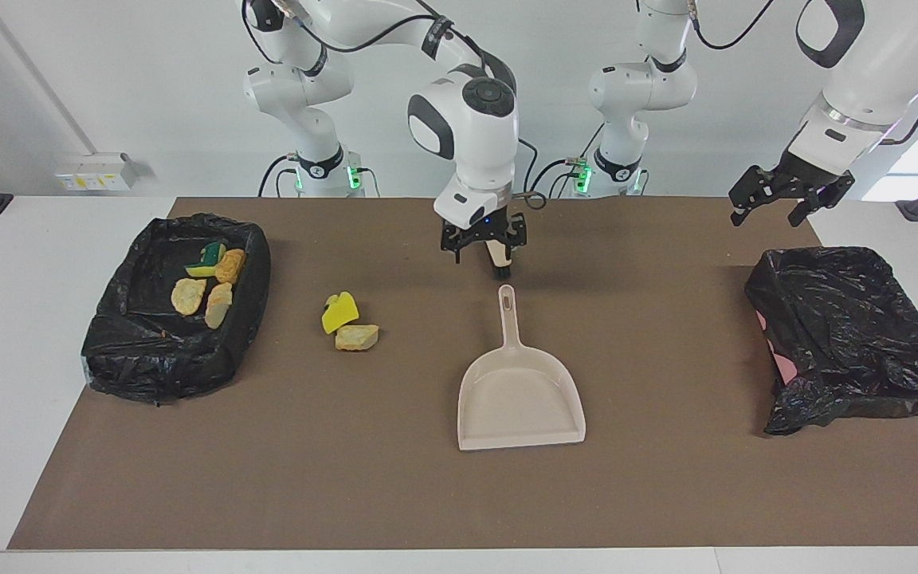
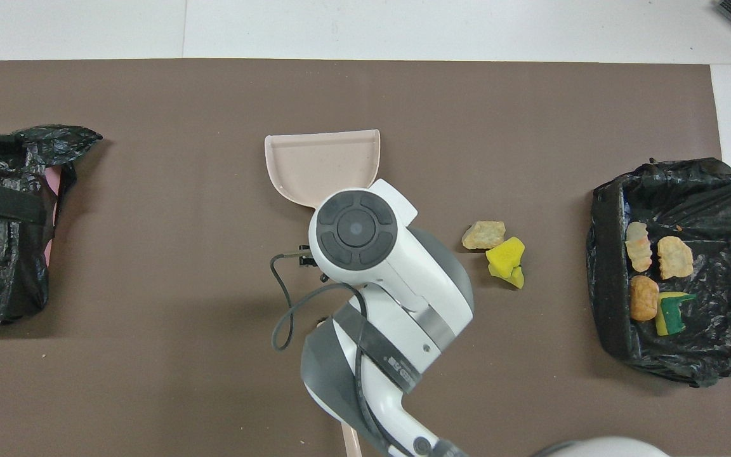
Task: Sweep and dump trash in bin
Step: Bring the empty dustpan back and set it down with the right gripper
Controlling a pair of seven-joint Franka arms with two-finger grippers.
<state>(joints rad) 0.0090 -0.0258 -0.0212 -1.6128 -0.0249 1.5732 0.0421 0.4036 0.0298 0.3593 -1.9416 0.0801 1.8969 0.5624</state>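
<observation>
On the brown mat, right fingers apart past dustpan (handle hidden overhead); left's apart.

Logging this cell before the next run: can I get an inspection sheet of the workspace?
Surface: brown mat on a white table.
Job's things: yellow sponge piece and crusty lump touching on the mat; four scraps in the lined bin; dustpan flat, unheld.
Clutter: second lined bin.
Grippers: right pincer open, raised past the end of the dustpan handle; left pincer open, waiting above the second bin.
Cables: loop at the right wrist.
Surroundings: white wall.
</observation>
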